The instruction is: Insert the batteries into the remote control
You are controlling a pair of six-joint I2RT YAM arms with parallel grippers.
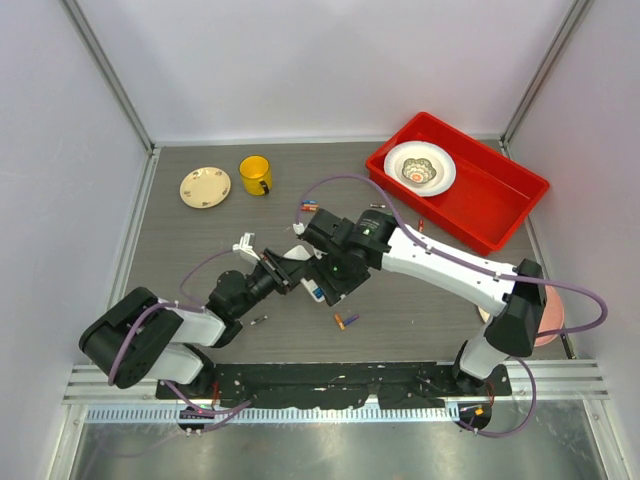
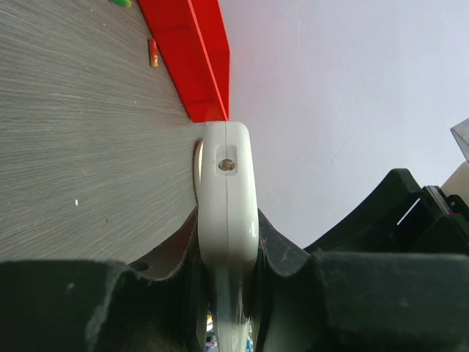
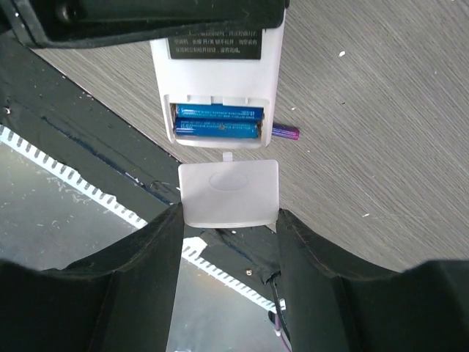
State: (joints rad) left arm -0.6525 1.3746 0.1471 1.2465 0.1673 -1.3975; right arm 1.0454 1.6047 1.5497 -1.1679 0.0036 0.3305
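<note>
The remote control (image 3: 217, 77) hangs above the desk (image 3: 381, 110), its open bay showing two blue batteries (image 3: 218, 122) side by side. The left tool (image 2: 227, 275) pinches the remote edgewise; the right tool (image 3: 229, 220) pinches the white cover (image 3: 229, 193) just below the bay. A purple battery (image 3: 286, 132) lies on the desk beside the remote

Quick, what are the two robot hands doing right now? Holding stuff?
Left gripper: closed on the remote.
Right gripper: closed on the battery cover.
</note>
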